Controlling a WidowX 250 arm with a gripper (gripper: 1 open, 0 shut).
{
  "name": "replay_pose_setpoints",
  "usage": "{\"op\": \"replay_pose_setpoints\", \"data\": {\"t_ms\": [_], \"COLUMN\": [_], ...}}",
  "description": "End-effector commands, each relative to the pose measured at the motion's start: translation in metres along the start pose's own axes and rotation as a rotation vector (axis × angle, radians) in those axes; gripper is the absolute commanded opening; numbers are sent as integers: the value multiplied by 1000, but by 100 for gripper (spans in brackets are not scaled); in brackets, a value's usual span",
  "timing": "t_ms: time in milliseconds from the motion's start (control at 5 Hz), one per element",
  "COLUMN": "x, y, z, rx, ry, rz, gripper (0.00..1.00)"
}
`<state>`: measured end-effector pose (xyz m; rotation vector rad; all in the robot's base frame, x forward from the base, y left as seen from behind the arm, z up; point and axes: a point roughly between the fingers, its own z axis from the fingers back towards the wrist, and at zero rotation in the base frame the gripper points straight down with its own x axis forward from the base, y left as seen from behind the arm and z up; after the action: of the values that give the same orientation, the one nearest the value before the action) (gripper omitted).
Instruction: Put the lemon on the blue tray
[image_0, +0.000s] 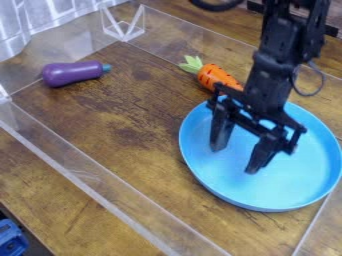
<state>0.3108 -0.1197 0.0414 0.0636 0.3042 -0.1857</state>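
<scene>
Blue tray at right on the wooden table, with the gripper above its left part, fingers spread apart and empty. No lemon is visible. Carrot lies just behind the tray; eggplant well apart, at left.

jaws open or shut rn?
Open. The gripper hangs over the blue tray with its dark jaws spread apart, tray blue showing between them and nothing held.

No legible text or markings anywhere.
</scene>
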Motion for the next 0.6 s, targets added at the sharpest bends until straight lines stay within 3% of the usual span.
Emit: {"op": "replay_pose_setpoints", "data": {"t_ms": [0,200,400], "x": [6,5,0], "y": [-12,-15,-15], "z": [11,5,12], "rx": [-3,-1,7], "ry": [-46,-20,-14], "rz": [-12,-5,1], "gripper": [100,100,100]}}
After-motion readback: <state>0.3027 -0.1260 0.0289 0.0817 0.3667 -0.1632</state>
